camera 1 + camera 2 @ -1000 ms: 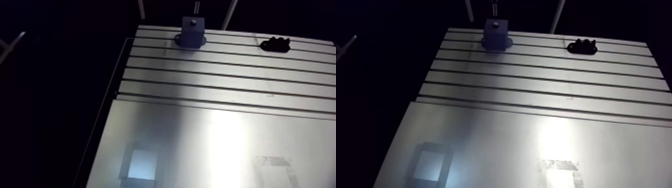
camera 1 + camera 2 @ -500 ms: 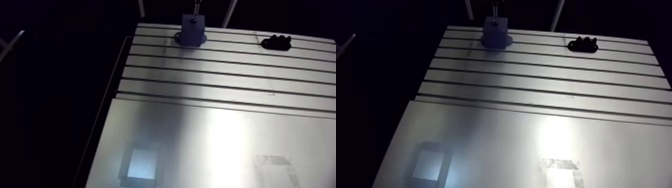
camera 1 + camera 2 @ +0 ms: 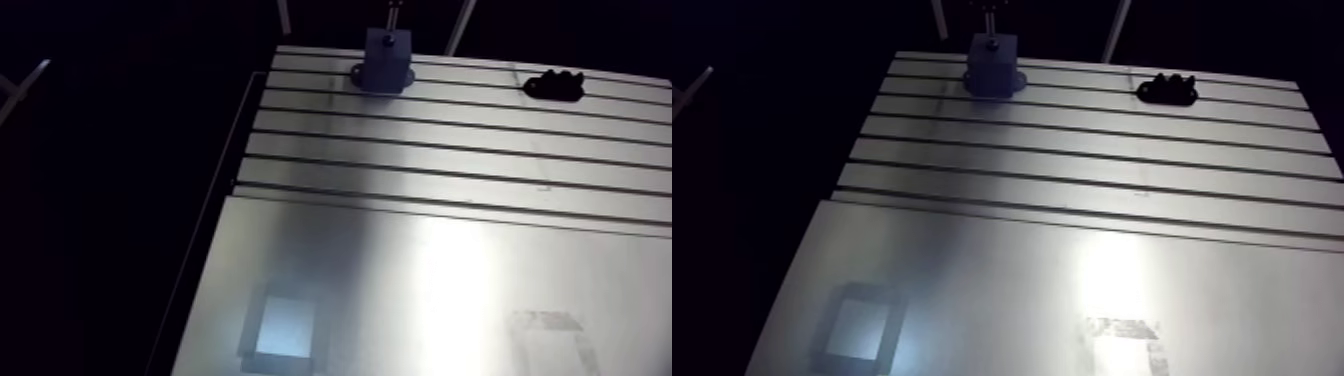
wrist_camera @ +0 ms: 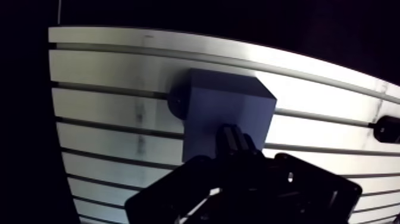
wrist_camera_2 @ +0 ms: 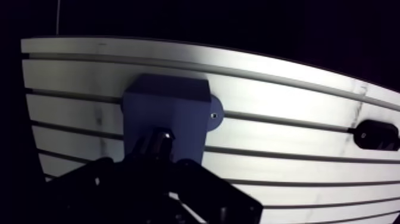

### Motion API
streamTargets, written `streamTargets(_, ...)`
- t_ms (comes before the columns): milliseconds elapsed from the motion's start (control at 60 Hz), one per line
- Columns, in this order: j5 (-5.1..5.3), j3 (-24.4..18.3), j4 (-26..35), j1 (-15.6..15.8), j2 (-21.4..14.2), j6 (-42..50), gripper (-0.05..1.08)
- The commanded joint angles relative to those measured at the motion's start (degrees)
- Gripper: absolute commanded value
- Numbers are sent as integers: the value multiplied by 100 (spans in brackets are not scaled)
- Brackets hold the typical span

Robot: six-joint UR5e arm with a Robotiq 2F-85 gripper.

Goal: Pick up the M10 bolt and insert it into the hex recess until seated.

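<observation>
Open table (image 3: pixel 450 170) between block (image 3: pixel 388 62) and fixture (image 3: pixel 553 86)

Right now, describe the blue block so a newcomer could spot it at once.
In the arm view, take the slotted aluminium table and follow it to its far edge. The blue block stands there on a round flange. Its only neighbour, a black part farther along that edge, is low and dark; the block is tall, square-sided and blue.

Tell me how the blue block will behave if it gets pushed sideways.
The block probably won't slide or tip. Its round flange lies flat on the table and shows what looks like a screw head, so it seems fastened down. With flat faces and a squat, solid look, it is unlikely to roll or flex.
</observation>
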Motion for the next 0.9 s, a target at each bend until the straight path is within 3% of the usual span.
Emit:
streamTargets(17,-10,50,-11,3,-7,-1,108)
streamTargets(900,-37,105,-20,3,-8,-27,108)
